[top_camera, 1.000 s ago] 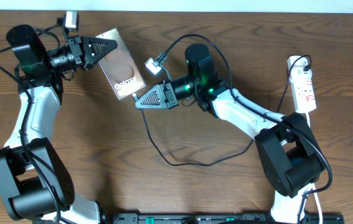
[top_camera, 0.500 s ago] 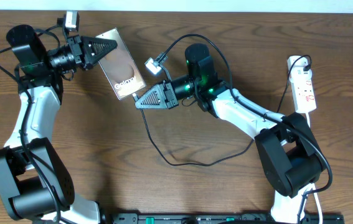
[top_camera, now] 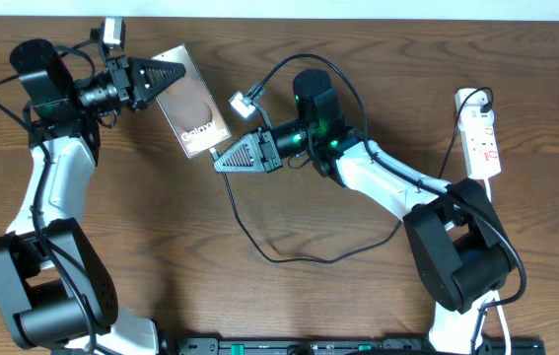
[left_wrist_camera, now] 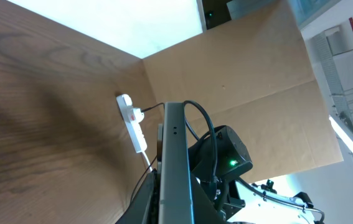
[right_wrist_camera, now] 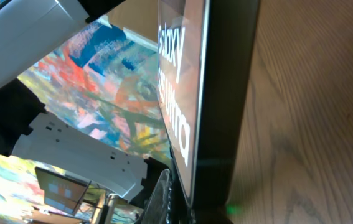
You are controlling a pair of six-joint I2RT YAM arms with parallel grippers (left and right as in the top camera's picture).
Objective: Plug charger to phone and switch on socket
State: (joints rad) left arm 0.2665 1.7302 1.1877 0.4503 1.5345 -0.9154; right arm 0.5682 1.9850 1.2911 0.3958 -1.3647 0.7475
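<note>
Grips the phone [top_camera: 195,104] with the left gripper [top_camera: 178,73], pinched tight on the end away from the white "Galaxy" lettering. Shows it edge-on in the left wrist view, straight ahead of the fingers, as a thin grey upright strip. Points the lettered end toward the right gripper [top_camera: 220,162], just off its tip (touching or barely apart, cannot tell from above). Fills the right wrist view with that same end, dark edge and lettering close in front of the fingers. Pinches the charger [top_camera: 304,260] in the right gripper, closed to a point on the cable's end; shows the plug tip itself. Trails the thin black cable back from beneath the right fingers, loops it over the table [top_camera: 161,217] behind the gripper and on toward the right arm. Sets the socket [top_camera: 482,133] well behind the right gripper, far past its wrist near the table edge, white, with red marks and a black plug at one end.
</note>
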